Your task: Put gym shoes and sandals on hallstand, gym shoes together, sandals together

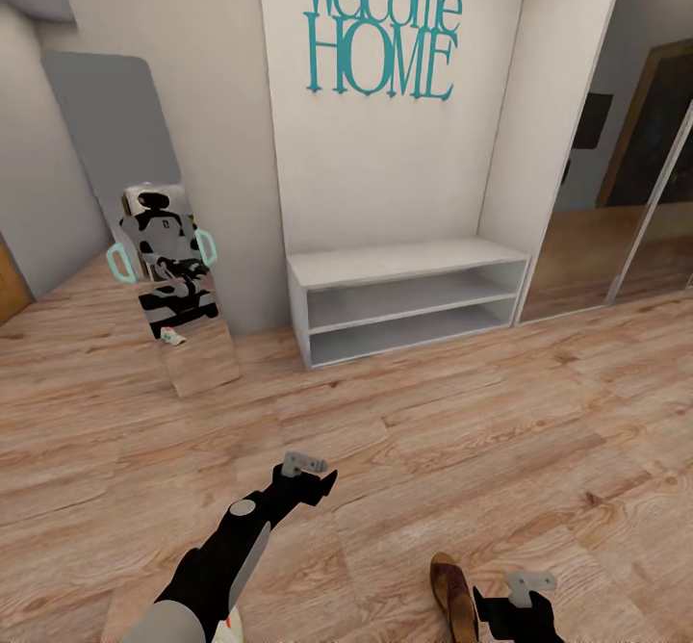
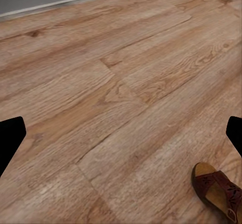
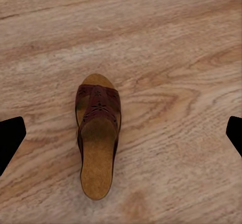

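Wall lettering [image 1: 382,27]: teal, reading "Welcome HOME", mounted high on the pale back wall of a recessed alcove at the far centre. Leaning mirror [image 1: 171,287]: tall narrow panel propped against the far-left wall, its foot resting on the planks, reflective face turned toward the room. Grey upper part of the mirror: rounded corners. Mirrored sliding doors [image 1: 616,191]: far right, beside the alcove, with pale frames, reflecting wood planks and a dark framed opening.

Black left arm [image 1: 252,527] with a grey round joint cap, grey shell lower down (pale grey bracket above the wrist)
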### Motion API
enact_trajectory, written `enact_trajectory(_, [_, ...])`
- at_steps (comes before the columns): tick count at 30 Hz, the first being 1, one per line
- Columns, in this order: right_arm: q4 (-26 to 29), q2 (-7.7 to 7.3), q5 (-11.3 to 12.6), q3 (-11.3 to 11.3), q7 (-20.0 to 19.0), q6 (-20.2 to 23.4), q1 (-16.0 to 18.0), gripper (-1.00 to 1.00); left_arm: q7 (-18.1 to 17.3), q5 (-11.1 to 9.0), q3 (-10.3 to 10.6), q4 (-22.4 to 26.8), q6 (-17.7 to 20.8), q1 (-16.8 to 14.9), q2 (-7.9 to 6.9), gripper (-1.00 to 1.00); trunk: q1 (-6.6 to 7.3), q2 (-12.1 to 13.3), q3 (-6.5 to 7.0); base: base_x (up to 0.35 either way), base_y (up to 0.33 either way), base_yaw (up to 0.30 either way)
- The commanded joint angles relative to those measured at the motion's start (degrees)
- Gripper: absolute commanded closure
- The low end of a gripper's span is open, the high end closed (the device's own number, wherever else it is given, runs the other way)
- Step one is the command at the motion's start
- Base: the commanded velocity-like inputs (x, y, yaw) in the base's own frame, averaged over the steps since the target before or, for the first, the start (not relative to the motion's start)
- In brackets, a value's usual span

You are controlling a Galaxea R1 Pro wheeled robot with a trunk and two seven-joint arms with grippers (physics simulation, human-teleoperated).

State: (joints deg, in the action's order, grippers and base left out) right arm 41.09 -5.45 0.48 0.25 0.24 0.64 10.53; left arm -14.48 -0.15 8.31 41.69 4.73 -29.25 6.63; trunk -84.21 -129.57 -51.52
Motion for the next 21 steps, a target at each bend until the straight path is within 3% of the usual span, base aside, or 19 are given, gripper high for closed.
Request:
enact_trajectory(1, [0.0,0.00,0.0,0.0,0.0,0.1,0.0,-1.00,-0.2,0.0,-0.1,0.1,0.4,0.0,0.03,-1.00,-0.21,-0.4,-0.24,0.000,0.000,0.000])
enact_trajectory(9, [-0.1,0.08,0.0,-0.1,0.1,0.1,0.4,-1.00,-0.2,0.0,0.0,0.1,0.3,0.0,0.12,-1.00,-1.97,-3.6,-1.68,0.000,0.000,0.000])
enact_trajectory(14, [-0.2,0.29,-0.2,-0.1,0.4,0.4,4.9,-1.00,-0.1,0.0,0.0,0.1,0.3,0.0,0.23,-1.00,-3.07,-5.7,-2.57,0.000,0.000,0.000])
enact_trajectory(15, [-0.7,0.32,-0.2,-0.1,1.5,0.4,8.0,-1.00,-0.1,0.0,0.0,0.1,0.3,0.0,0.27,-1.00,-3.29,-6.1,-2.75,0.000,0.000,0.000])
enact_trajectory(21, [-2.0,0.40,-0.1,-0.2,3.1,0.5,11.1,-1.00,-0.1,0.1,0.0,0.1,0.3,0.0,0.30,-1.00,-4.61,-8.5,-3.83,0.000,0.000,0.000])
